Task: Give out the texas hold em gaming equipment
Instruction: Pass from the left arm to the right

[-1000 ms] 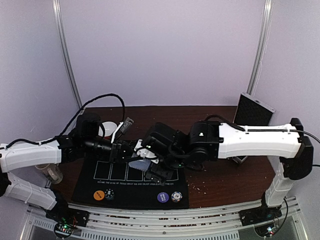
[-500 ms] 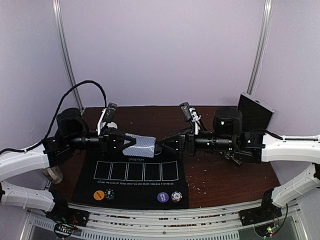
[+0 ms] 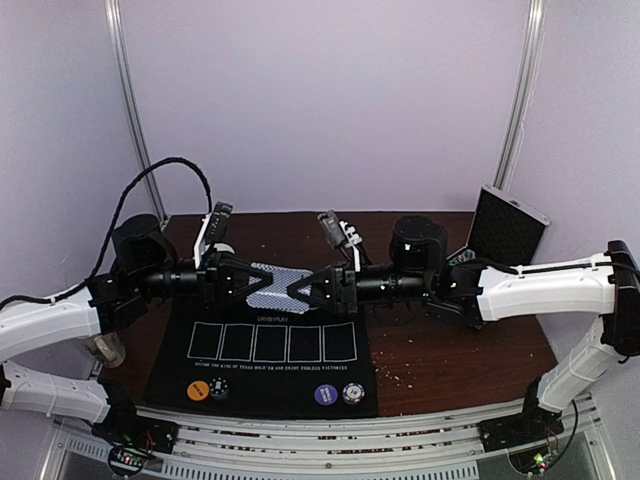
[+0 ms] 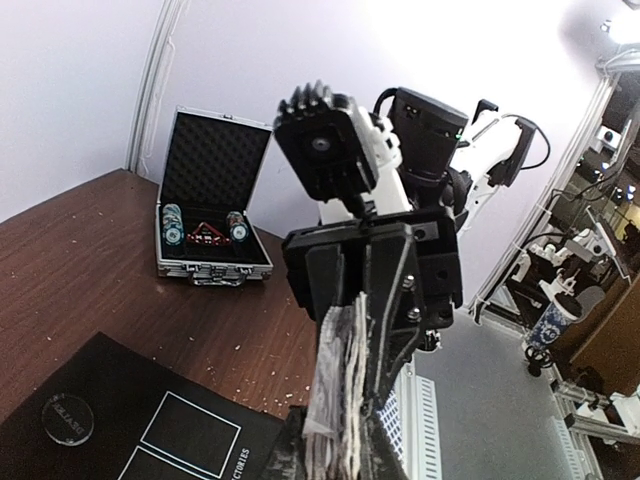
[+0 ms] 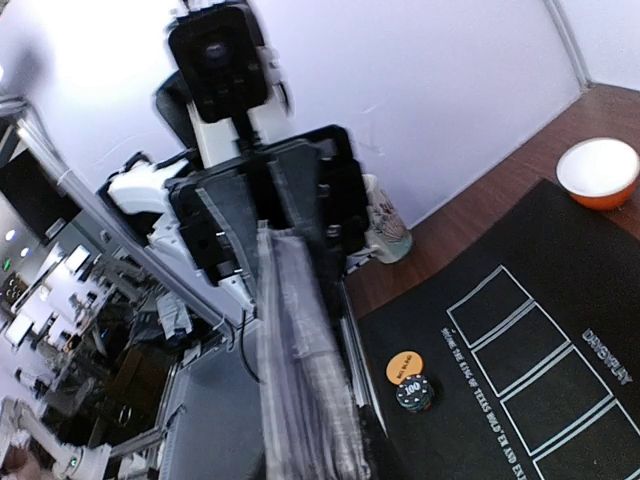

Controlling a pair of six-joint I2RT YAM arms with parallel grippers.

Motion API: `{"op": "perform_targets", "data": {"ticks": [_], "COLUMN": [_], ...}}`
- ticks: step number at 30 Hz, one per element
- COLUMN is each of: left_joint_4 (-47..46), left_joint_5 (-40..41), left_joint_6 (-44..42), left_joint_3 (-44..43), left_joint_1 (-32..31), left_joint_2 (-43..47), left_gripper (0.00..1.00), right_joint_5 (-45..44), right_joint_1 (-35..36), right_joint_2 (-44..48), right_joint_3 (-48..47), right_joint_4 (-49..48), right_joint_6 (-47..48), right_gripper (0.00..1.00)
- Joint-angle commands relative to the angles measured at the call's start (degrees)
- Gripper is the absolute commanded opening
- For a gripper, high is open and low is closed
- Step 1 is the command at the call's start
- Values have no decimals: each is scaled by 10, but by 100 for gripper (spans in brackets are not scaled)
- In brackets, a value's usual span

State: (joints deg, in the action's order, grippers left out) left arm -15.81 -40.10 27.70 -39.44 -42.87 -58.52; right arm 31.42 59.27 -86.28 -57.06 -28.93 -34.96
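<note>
A stack of grey-blue-backed playing cards hangs in the air over the far edge of the black mat. My left gripper is shut on its left end, and my right gripper has closed on its right end. Both wrist views show the cards edge-on: the cards and the cards. An orange chip and a dark chip lie on the mat's near left. A purple chip and a black-and-white chip lie near right. A clear disc rests on the mat.
An open metal case holding more chips stands at the back right. An orange-and-white bowl sits at the back left beyond the mat. A beige mug stands off the mat's left side. Several card outlines mark the mat.
My right arm swung round from over the mat to face the left gripper. Its jaws, wide open half a second ago, have come together on the right end of the cards. The left gripper stays shut.
</note>
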Motion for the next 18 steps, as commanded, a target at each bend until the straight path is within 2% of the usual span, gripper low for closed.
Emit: {"op": "perform_targets", "data": {"ticks": [1,3,5,7,8,9,12,15,16,18], "left_joint_4": [-27,33,151,247,278,295,307,330,348,378], "left_joint_5": [5,31,112,209,252,295,353,408,434,486], "left_joint_6": [-11,-50,-135,-233,-281,-339,-458,-581,-611,-639], "left_joint_3": [-3,-22,-67,-110,-128,-142,-160,-151,-154,-173], "left_joint_1": [-2,-2,-3,-7,-13,-25,-91,-176,-211,-240], "left_joint_2": [10,13,13,17,21,27,52,46,33,-9], "left_gripper": [0,2,54,87,96,98,98,98,98,98], "right_joint_5": [32,17,-5,-28,-41,-52,-85,-98,-100,-100], "right_joint_1": [3,3,-1,-6,-7,-9,-9,-8,-8,-8], "right_joint_2": [-3,5,17,26,27,27,20,17,14,6], "right_joint_3": [-26,-29,-33,-42,-54,-63,-100,-120,-128,-143], "right_joint_4": [4,34,72,119,147,184,260,287,296,316], "right_joint_6": [2,8,12,11,10,7,0,-15,-20,-20], "right_gripper": [0,0,0,0,0,0,0,0,0,0]}}
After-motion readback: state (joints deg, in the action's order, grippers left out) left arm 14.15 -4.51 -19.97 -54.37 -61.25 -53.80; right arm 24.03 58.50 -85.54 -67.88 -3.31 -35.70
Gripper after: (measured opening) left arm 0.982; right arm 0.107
